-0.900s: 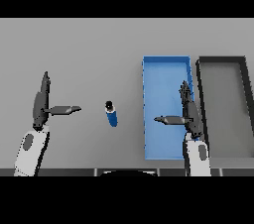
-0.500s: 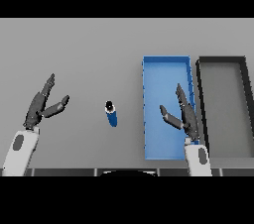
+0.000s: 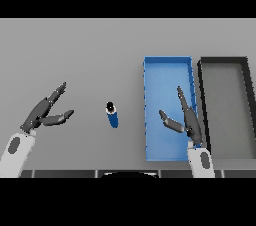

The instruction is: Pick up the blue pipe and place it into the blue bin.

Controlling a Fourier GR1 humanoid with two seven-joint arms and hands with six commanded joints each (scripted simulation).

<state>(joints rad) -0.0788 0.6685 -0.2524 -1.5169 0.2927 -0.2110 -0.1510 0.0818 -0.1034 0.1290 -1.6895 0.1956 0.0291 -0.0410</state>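
A short blue pipe [image 3: 113, 116] with a dark end lies on the grey table, left of the blue bin [image 3: 168, 70]. My right hand [image 3: 187, 118] hovers over the bin's near right part, fingers straight and spread, holding nothing. My left hand [image 3: 44, 111] is at the left, well away from the pipe, also with straight fingers and nothing in it. The pipe lies between the two hands, untouched.
A dark grey bin [image 3: 225, 63] stands right beside the blue bin, on its right side. The table's near edge runs just below both hands.
Both hands have turned and spread their fingers. The left hand shifted slightly outward to the left; the right hand stayed over the bin's near end. The pipe has not moved.
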